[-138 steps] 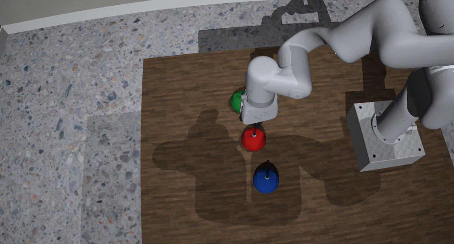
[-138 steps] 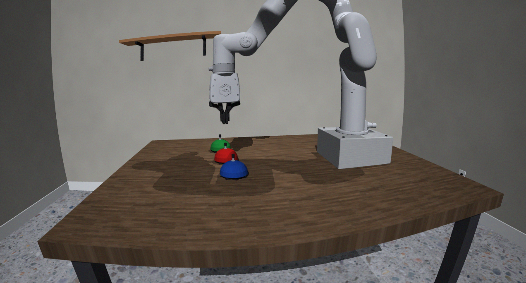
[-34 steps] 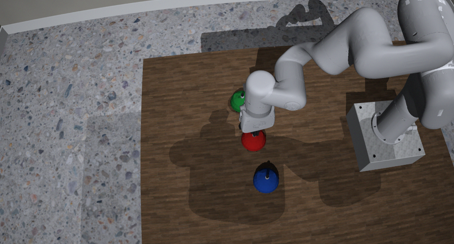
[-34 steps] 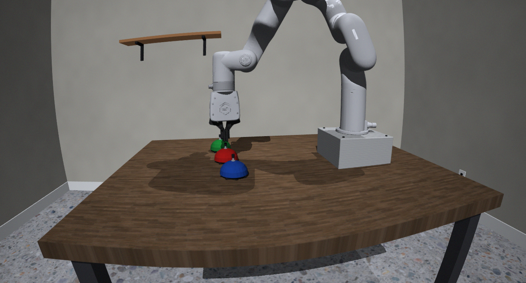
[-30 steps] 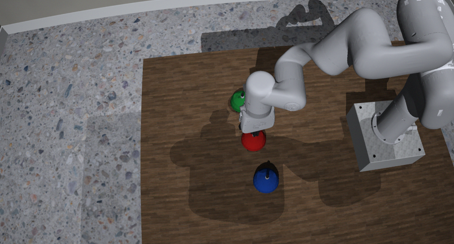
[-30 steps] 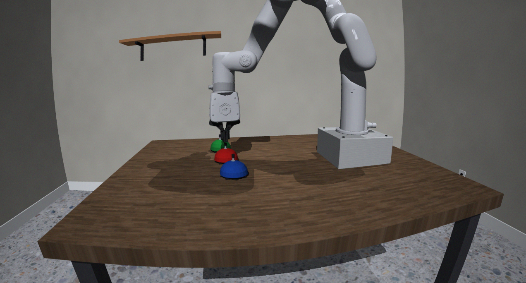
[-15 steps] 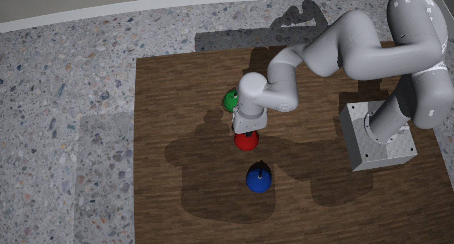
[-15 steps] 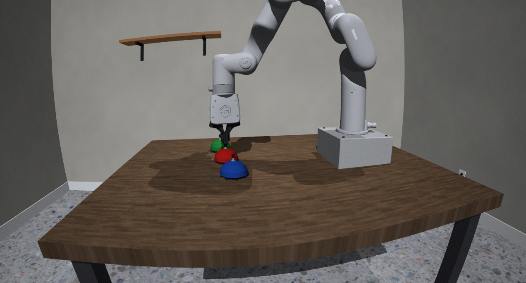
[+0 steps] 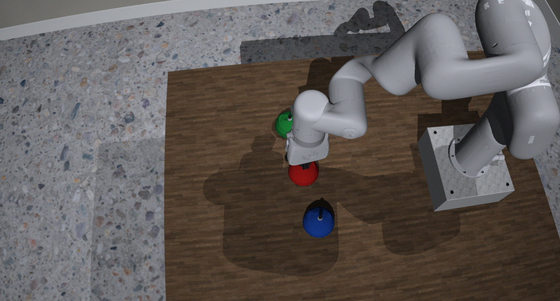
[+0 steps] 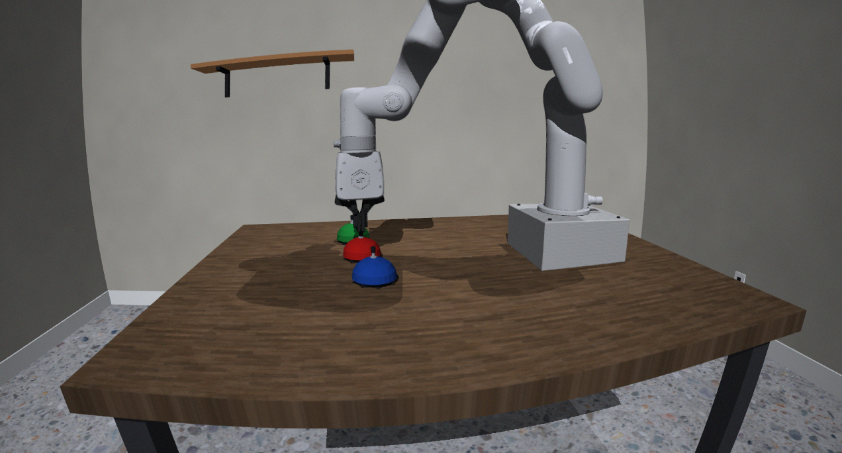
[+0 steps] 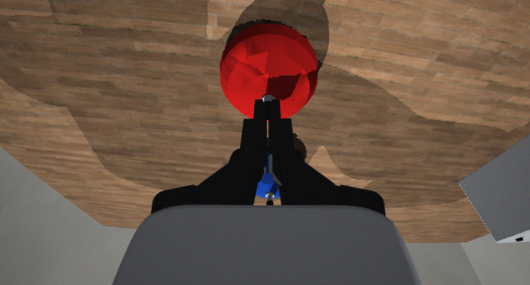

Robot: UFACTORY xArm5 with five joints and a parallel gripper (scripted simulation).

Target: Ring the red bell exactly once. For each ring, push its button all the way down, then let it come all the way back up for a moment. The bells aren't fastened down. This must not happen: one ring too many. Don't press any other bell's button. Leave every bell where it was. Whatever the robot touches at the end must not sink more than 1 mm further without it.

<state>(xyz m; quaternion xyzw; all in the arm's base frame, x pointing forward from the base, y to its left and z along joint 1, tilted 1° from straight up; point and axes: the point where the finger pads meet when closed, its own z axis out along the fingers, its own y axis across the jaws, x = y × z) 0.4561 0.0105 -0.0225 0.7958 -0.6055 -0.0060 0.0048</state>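
The red bell [image 9: 303,175] [image 10: 361,250] [image 11: 267,67] stands on the wooden table, the middle one of a row of three bells. My gripper [image 9: 303,166] [image 10: 359,226] [image 11: 267,115] is shut and empty. It points straight down over the red bell, with its fingertips on or just above the bell's button, whose light tip [image 11: 267,97] shows at the fingertips in the wrist view. I cannot tell how far down the button is.
A green bell [image 9: 281,123] [image 10: 347,233] stands just behind the red one, partly hidden by the arm. A blue bell [image 9: 318,221] [image 10: 374,271] stands in front of it. The arm's grey base block [image 9: 462,181] [image 10: 565,238] sits at the table's right. A shelf [image 10: 271,61] hangs on the wall.
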